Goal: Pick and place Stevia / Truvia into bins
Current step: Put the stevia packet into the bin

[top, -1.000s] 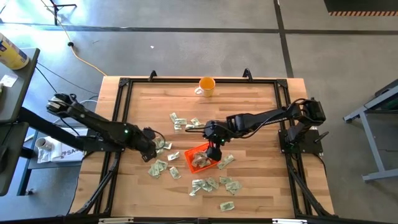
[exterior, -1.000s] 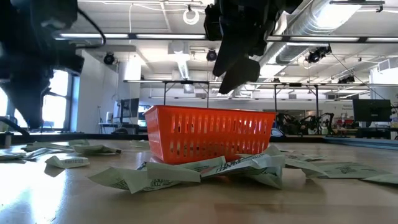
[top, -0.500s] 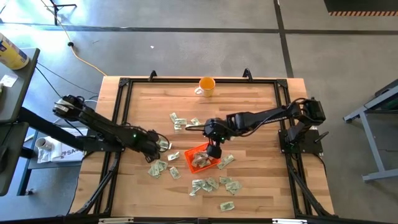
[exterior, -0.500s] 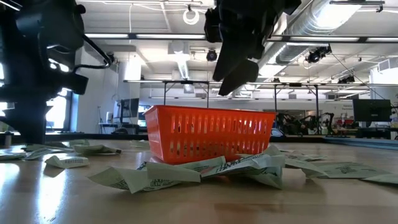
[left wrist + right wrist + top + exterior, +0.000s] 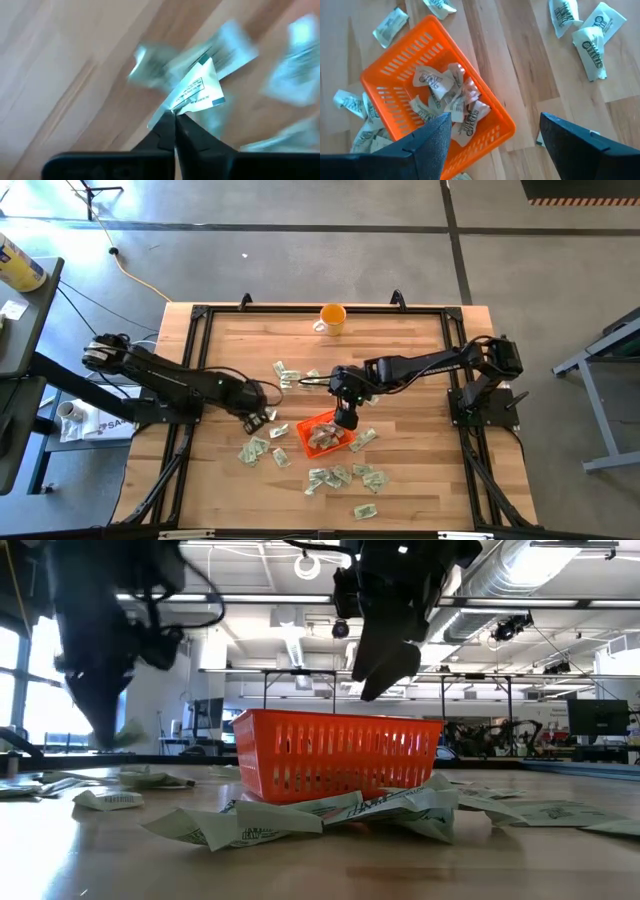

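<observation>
Many pale green and white Stevia sachets lie flat on the wooden table, in clusters left of the bin (image 5: 252, 450), near it (image 5: 340, 476) and beyond it (image 5: 290, 375). The orange bin (image 5: 325, 433) stands mid-table with several sachets inside (image 5: 451, 102). My left gripper (image 5: 257, 420) is left of the bin, raised off the table and shut on one sachet (image 5: 196, 89). My right gripper (image 5: 345, 418) hangs open over the bin's far edge, with nothing between its fingers (image 5: 427, 145). My left gripper pinches one sachet by a corner of its edge (image 5: 179, 106) between the tips of its two fingers. The fingers point down at the table. The sachet sticks out past the fingertips, lifted clear of the table (image 5: 125, 734).
An orange mug with a white handle (image 5: 332, 317) stands at the far edge of the table. Black frame rails (image 5: 190, 380) run along the table's sides. Loose sachets also lie against the bin's near side (image 5: 300, 815).
My left gripper has shut on a sachet from the cluster left of the bin, risen off the table with it, and moved a little toward the bin. The sachet is now lifted clear.
</observation>
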